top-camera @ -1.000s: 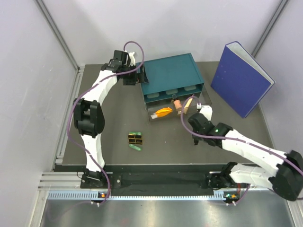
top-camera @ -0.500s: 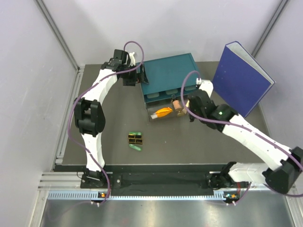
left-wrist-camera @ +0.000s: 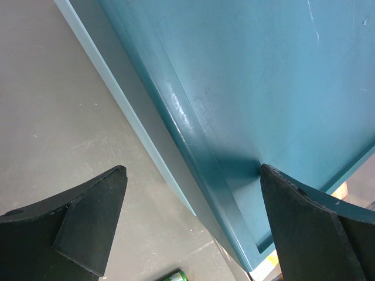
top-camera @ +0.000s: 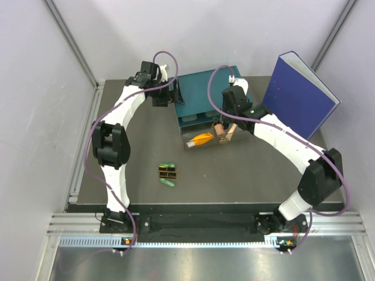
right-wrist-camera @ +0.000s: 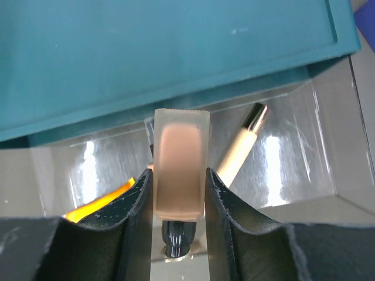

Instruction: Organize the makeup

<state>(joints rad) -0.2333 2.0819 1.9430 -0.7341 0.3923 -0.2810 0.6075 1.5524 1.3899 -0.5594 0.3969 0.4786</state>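
My right tool (right-wrist-camera: 179,184) is part-closed on a peach bottle (right-wrist-camera: 180,146), over the clear drawer (right-wrist-camera: 296,155) at centre frame. In the drawer lie the orange tube (right-wrist-camera: 99,204) and a tan stick (right-wrist-camera: 241,147). My left tool (left-wrist-camera: 193,216) gapes wide astride the teal box (left-wrist-camera: 263,70) edge, holding nothing. A case (top-camera: 168,171) and green capsules (top-camera: 169,182) lie on the surface (top-camera: 234,181), lower left.

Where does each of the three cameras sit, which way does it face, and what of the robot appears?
Top external: above and behind the bases, facing down on the table; left arm and right arm show.
Left wrist: on the left arm, facing the teal drawer box corner; the open left fingers show.
Right wrist: on the right arm, facing down into the clear drawer; the right fingers grip a peach bottle.
Shared: the teal drawer box shows in all three.
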